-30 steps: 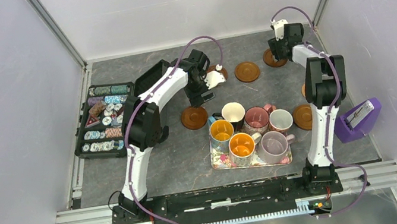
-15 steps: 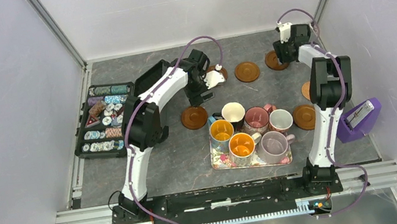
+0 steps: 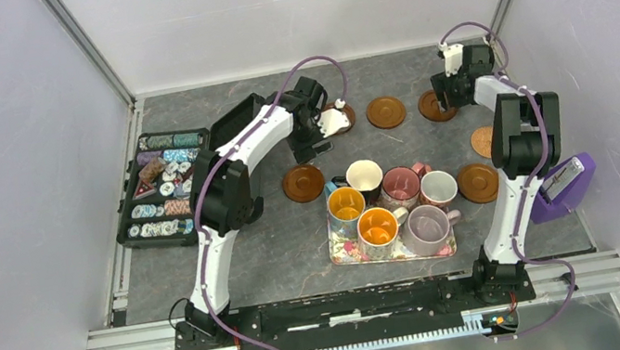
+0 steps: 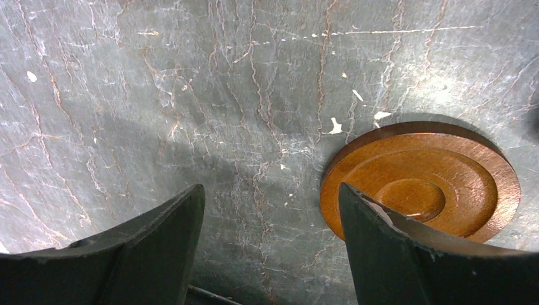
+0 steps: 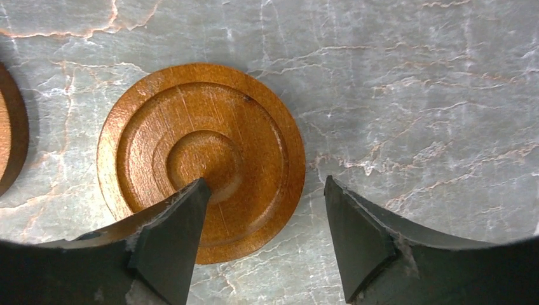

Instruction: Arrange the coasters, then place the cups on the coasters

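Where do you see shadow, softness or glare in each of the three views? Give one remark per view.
Left wrist: a broad soft shadow crosses the table beside the left arm's coaster, with the veins sharp. Right wrist: evenly lit, the right arm's coaster shows crisp grain, and the near fingers are dark with little detail. Top external: even diffuse light, no hard shadows.

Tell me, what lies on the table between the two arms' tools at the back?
A single brown coaster lying flat; the top view shows it.
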`<state>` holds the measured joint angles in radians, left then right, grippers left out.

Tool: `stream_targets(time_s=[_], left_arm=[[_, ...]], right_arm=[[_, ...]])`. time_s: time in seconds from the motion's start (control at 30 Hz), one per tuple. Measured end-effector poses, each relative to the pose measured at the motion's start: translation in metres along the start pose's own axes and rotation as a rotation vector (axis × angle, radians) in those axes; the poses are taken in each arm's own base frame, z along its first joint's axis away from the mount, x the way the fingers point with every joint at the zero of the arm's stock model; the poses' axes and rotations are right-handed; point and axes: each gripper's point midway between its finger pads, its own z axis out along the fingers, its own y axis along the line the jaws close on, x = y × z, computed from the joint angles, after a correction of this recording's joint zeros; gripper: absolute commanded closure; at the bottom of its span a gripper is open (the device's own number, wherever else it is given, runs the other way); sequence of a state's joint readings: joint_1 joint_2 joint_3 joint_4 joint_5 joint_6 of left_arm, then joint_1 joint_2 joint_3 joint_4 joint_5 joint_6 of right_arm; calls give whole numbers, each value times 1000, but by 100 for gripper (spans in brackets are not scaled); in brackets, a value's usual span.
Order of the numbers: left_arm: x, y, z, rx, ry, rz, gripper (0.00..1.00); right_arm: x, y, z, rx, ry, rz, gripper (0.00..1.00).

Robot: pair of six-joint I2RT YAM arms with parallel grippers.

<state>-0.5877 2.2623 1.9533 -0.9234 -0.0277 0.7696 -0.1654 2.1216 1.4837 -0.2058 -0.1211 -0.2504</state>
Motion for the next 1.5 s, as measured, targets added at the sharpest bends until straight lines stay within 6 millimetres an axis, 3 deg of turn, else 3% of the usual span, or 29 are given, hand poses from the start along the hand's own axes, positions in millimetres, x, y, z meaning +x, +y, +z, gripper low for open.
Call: stream_targets(time_s=[0.27, 0.47, 0.63, 0.77, 1.03, 1.13, 1.3, 1.5], left_arm=[[-12, -9, -5, 60, -76, -16, 15], [-48, -22, -27, 117, -211, -68, 21], [-84, -23, -39, 121, -310, -112, 31], [-99, -25, -27, 133, -343, -125, 40], [-91, -40, 21, 192, -288, -142, 61], [-88, -43, 27, 203, -279, -141, 69], [-81, -57, 40, 241, -272, -93, 82], [-76, -79, 33, 289, -282, -8, 87]], right_arm=[[3, 17, -7, -107, 16, -16, 9], [-14, 45, -41, -267, -58, -101, 12], [-25, 65, -72, -388, -116, -209, 24], [-4, 80, -79, -487, -63, -261, 36], [55, 106, -83, -608, 86, -305, 58], [78, 115, -79, -635, 148, -321, 65], [83, 125, -78, -652, 145, -387, 79], [88, 132, -81, -670, 127, -434, 91]])
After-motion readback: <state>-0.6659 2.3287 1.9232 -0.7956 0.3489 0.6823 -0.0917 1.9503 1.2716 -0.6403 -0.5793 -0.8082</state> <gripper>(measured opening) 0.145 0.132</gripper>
